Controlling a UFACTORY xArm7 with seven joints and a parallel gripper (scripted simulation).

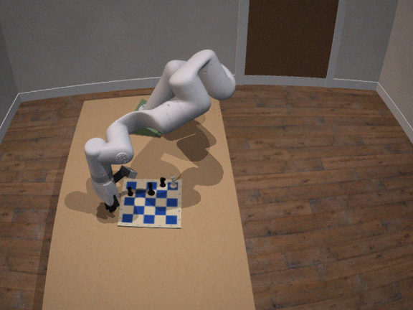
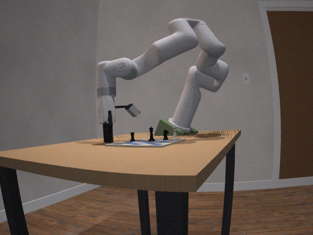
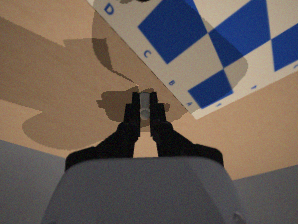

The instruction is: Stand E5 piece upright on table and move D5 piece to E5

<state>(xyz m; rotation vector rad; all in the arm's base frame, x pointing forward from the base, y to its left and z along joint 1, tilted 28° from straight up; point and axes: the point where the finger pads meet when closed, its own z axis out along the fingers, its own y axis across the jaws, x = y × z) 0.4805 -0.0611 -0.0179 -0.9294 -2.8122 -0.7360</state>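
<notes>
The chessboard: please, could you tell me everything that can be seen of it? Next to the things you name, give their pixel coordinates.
The chessboard (image 1: 150,226) (image 2: 136,146) (image 3: 175,75) is a thin, flat slab with a smooth, matt look. Blue and cream squares alternate inside a pale border, which carries small blue marks; A, B, C and D are readable in the wrist view. It lies flat on the table (image 1: 143,269) (image 2: 108,163) (image 3: 30,50). Three black pieces (image 1: 150,189) (image 2: 151,134) (image 3: 143,0) and a pale one (image 1: 173,183) (image 2: 174,134) stand upright on it. Shadows cross part of it.
</notes>
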